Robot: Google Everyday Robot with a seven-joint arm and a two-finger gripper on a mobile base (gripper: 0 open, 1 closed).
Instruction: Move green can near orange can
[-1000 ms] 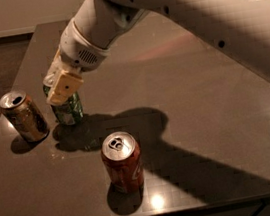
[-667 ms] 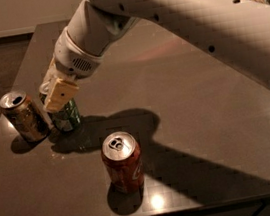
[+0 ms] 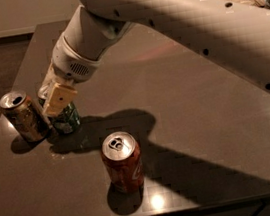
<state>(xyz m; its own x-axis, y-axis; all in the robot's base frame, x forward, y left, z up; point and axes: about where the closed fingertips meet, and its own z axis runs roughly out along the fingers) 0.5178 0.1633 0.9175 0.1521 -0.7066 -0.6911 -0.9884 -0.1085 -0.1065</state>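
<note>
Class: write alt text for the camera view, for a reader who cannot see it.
The gripper, jaws opening, is over the green can, close beside the orange can at the left of a dark table. A red can stands apart, nearer the front edge.

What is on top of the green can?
The claw comes down over the green can and covers part of its top, so only some of the lid can be seen. Its lower side shows too, beside the orange can.

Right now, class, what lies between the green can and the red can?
Only bare, shadowed table separates the green can and red can in the camera view. The gripper opens over the green can beside the orange can.
</note>
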